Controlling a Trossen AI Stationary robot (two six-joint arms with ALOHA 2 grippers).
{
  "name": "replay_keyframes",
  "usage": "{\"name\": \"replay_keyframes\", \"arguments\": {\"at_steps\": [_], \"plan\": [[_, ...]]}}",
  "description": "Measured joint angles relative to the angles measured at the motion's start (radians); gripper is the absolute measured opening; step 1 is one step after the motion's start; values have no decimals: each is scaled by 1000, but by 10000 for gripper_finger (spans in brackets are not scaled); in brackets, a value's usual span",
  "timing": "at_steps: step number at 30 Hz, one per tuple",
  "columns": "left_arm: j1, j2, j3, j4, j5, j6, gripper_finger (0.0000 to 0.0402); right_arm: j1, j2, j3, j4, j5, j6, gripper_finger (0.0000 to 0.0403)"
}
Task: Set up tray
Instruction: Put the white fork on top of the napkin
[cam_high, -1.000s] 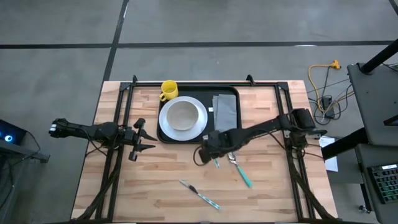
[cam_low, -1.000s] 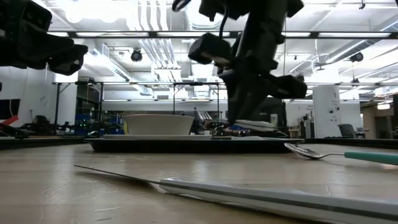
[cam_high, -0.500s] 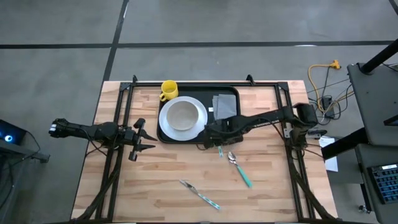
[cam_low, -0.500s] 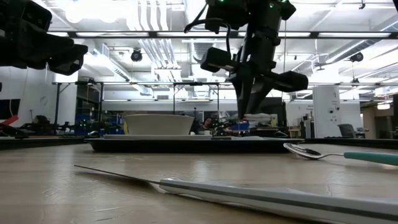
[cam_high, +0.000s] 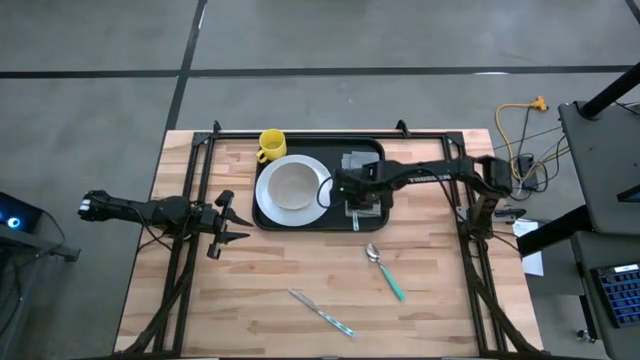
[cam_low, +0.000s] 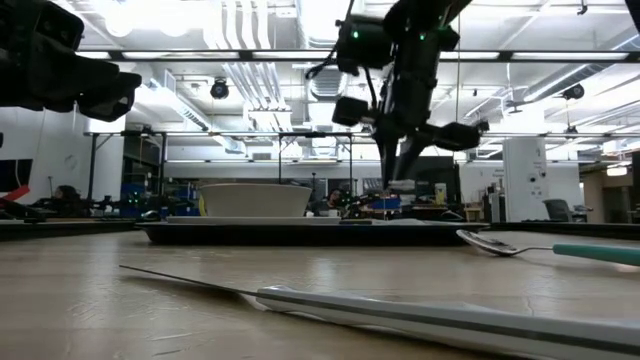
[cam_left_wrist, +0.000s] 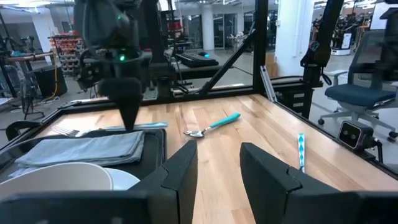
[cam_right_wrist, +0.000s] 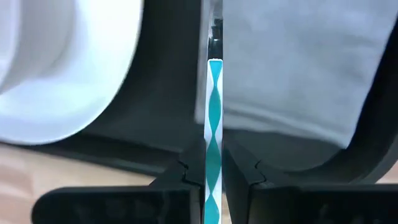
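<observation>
Right gripper (cam_high: 355, 196) is over the tray (cam_high: 372, 148), jaws pinched shut on a utensil with a teal-and-white handle (cam_right_wrist: 213, 124). Looks like the fork, since tines show on the napkin in the left wrist view.

Tray sits at the far edge of the worktop (cam_high: 450, 300), mid-width. On it: white plate with bowl (cam_high: 293, 186) on the tray's left part, grey napkin (cam_high: 361, 172) on its right part.

Key relation: the right wrist view shows the held handle running straight out from the jaws, along the dark strip of tray between the plate rim and the napkin's edge. From above, its long axis runs near-to-far, roughly parallel to the tray's short sides. The handle end sticks out past the tray's near rim.

Judgement: this is the placing step, and the fork still needs to come down flat. Clearance is tight with the plate rim on one side and the napkin fold on the other. Can't tell whether the target is on the napkin or beside it.

Left gripper (cam_high: 225, 222) waits near the worktop's left edge, jaws apart, holding nothing. It is well apart from the tray, so the right arm is nearer.

Still out on the bare wood: spoon (cam_high: 385, 270) right of centre and knife (cam_high: 322, 313) towards the near edge. The yellow mug (cam_high: 271, 145) stands in the tray's far-left corner. Plenty of open worktop on the near side for retreat.
</observation>
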Motion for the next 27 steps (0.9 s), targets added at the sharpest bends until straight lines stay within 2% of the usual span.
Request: {"name": "replay_keyframes", "arguments": {"at_steps": [17,27], "plan": [[0,0,0,-1,0,0,102,-113,1,-72,15,33,-32,20],[0,1,0,-1,0,0,102,-163,1,-132,119,46,-47,20]]}}
